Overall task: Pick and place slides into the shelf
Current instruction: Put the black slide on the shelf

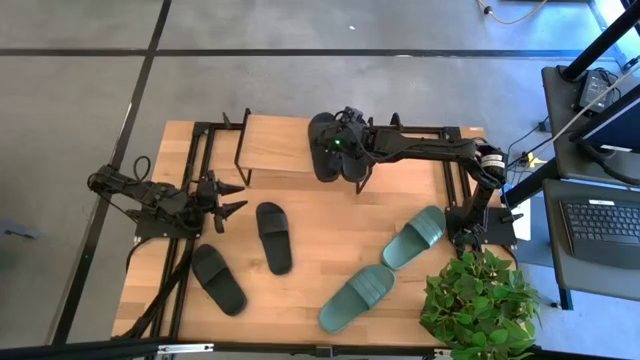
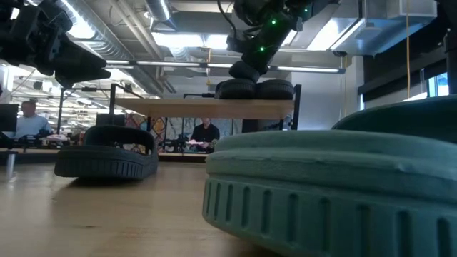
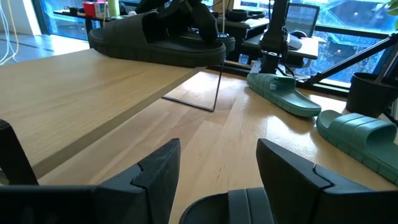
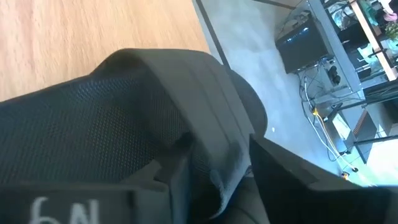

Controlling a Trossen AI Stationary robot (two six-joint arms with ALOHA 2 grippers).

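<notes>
The room behind was a busy lab, desks and monitors everywhere, a person [image 2: 206,133] sitting way back past the wooden table [image 1: 310,250].

The right gripper [image 1: 345,143] was out over the right end of the shelf [image 1: 275,145], right on top of the two black slides [image 1: 324,146] sitting side by side there. Its fingers [image 4: 186,171] were around the strap of one slide; from the wrist view I honestly couldn't tell if they were pinching it or already loose.

The left gripper [image 1: 233,197] hovered over the table's left side, just in front of the shelf, fingers [image 3: 158,171] clearly spread with nothing between them.

Outward from there: one black slide [image 1: 273,236] lay near the middle of the table just beside the left gripper, another black slide [image 1: 218,278] toward the front left. The two green slides [image 1: 414,236] lay on the right half, one behind the other on a diagonal, with a potted plant [image 1: 478,300] at the front right corner.
</notes>
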